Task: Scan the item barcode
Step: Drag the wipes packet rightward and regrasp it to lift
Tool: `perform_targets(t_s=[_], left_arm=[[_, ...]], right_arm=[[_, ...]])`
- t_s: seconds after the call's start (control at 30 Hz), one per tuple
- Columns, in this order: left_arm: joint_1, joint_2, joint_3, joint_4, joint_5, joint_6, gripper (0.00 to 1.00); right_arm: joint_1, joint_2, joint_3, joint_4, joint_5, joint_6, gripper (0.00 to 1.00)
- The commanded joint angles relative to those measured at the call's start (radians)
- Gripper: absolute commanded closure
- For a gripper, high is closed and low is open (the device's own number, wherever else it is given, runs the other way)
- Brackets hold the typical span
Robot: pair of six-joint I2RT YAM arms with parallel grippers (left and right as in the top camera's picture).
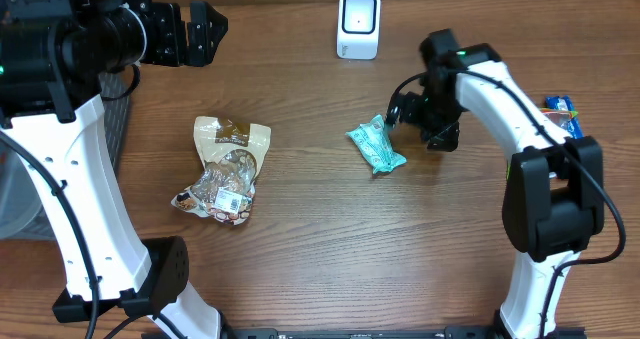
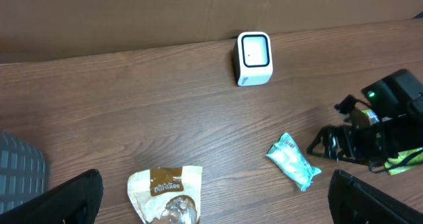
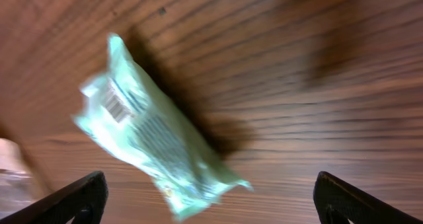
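Note:
A teal snack packet [image 1: 375, 146] lies on the wooden table, below the white barcode scanner [image 1: 358, 24] that stands at the back edge. My right gripper [image 1: 418, 124] hovers just to the packet's right, open, with nothing between its fingers. In the right wrist view the packet [image 3: 155, 145] is blurred, with its barcode label [image 3: 115, 105] facing up, and it lies ahead of the open gripper [image 3: 211, 197]. My left gripper [image 1: 200, 34] is open at the back left, high above the table. The left wrist view takes in the scanner [image 2: 254, 57] and the teal packet [image 2: 294, 161].
A brown and cream snack bag [image 1: 225, 169] lies left of centre, also in the left wrist view [image 2: 165, 191]. A blue packet [image 1: 565, 114] sits at the right edge behind the right arm. A grey bin [image 2: 23, 171] stands at the far left.

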Motion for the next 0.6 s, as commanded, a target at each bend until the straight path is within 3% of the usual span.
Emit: perform_targets(t_s=[0.0, 0.2, 0.37, 0.47, 0.57], left_arm=[[-0.003, 0.006, 0.006, 0.002, 0.014, 0.019, 0.00], [-0.003, 0.006, 0.006, 0.002, 0.014, 0.019, 0.00], [-0.003, 0.006, 0.006, 0.002, 0.014, 0.019, 0.00], [-0.003, 0.006, 0.006, 0.002, 0.014, 0.019, 0.00], [-0.003, 0.006, 0.006, 0.002, 0.014, 0.019, 0.00]], right_arm=[[0.034, -0.019, -0.083, 0.063, -0.237, 0.230, 0.01], [0.090, -0.019, -0.196, 0.195, -0.259, 0.415, 0.11], [0.094, -0.019, -0.246, 0.254, -0.188, 0.462, 0.16], [0.085, -0.019, -0.246, 0.256, -0.087, 0.392, 0.23], [0.066, -0.019, -0.245, 0.261, -0.038, 0.195, 0.24]])
